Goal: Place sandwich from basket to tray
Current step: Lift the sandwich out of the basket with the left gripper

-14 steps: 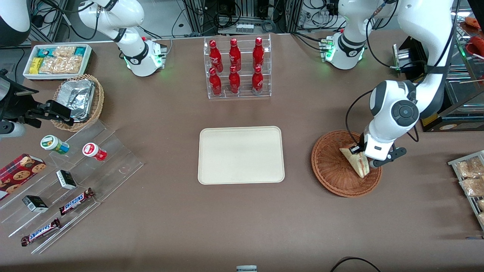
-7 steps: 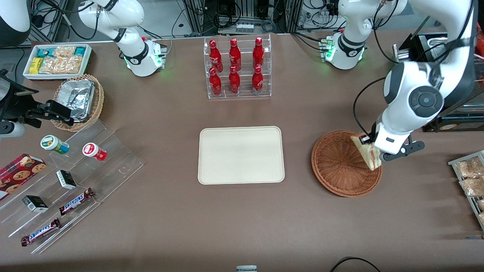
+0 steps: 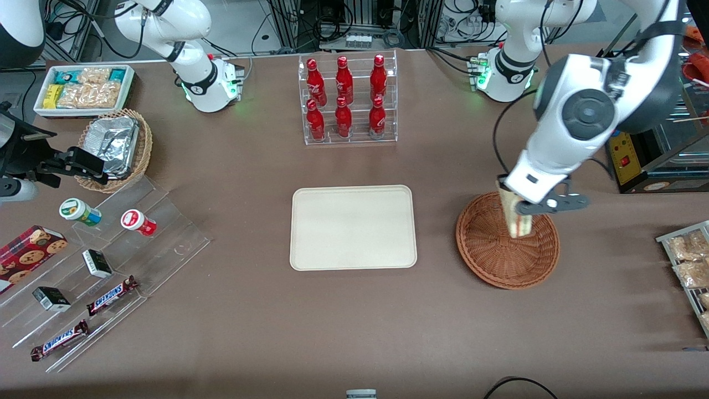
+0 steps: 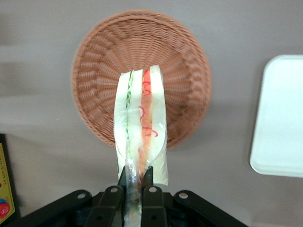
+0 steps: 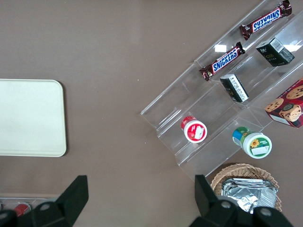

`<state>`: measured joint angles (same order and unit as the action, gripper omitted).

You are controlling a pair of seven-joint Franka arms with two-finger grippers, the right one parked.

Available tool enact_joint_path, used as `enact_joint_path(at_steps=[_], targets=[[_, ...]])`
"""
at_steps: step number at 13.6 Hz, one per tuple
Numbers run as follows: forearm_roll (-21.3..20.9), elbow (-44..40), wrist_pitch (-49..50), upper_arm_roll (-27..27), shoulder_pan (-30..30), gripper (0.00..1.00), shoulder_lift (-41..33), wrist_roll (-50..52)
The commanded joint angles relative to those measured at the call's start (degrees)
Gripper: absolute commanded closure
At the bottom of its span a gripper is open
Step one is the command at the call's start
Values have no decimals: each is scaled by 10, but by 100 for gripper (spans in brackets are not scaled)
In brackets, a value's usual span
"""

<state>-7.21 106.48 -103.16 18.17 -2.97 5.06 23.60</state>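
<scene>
The end effector [image 4: 134, 195] is clamped tight on one end of the sandwich [image 4: 140, 124], which hangs in the air above the basket [image 3: 507, 242] and clear of its weave. The tray [image 3: 353, 227] lies flat on the desk [image 3: 354, 321], toward the parked arm's end from the basket.

Reddish-brown woven basket [image 3: 501, 260] — cream tray [image 3: 353, 227] — black pincer [image 4: 134, 191].

A robotics lab dressed as a small shop: around the cream tray [image 3: 353, 228] on the brown counter [image 3: 354, 321] stand a clear rack of red bottles [image 3: 347, 98], stepped acrylic shelves of snack bars [image 3: 105, 260], with cable-strewn equipment frames above the rack.
</scene>
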Motion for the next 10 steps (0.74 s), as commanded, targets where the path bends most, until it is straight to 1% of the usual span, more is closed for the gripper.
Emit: enact_joint_path(at_steps=[1, 3, 4, 6, 7, 9, 10], targets=[[-12, -5, 9, 41, -12, 100, 7, -7], [-34, -7, 4, 69, -26, 100, 19, -7], [-35, -20, 2, 84, -27, 100, 33, -6], [-34, -45, 0, 92, -44, 100, 67, 8], [-34, -56, -3, 95, -46, 100, 85, 28], [-35, -83, -13, 120, -46, 100, 125, 60], [-35, -93, -17, 122, -47, 100, 139, 70]])
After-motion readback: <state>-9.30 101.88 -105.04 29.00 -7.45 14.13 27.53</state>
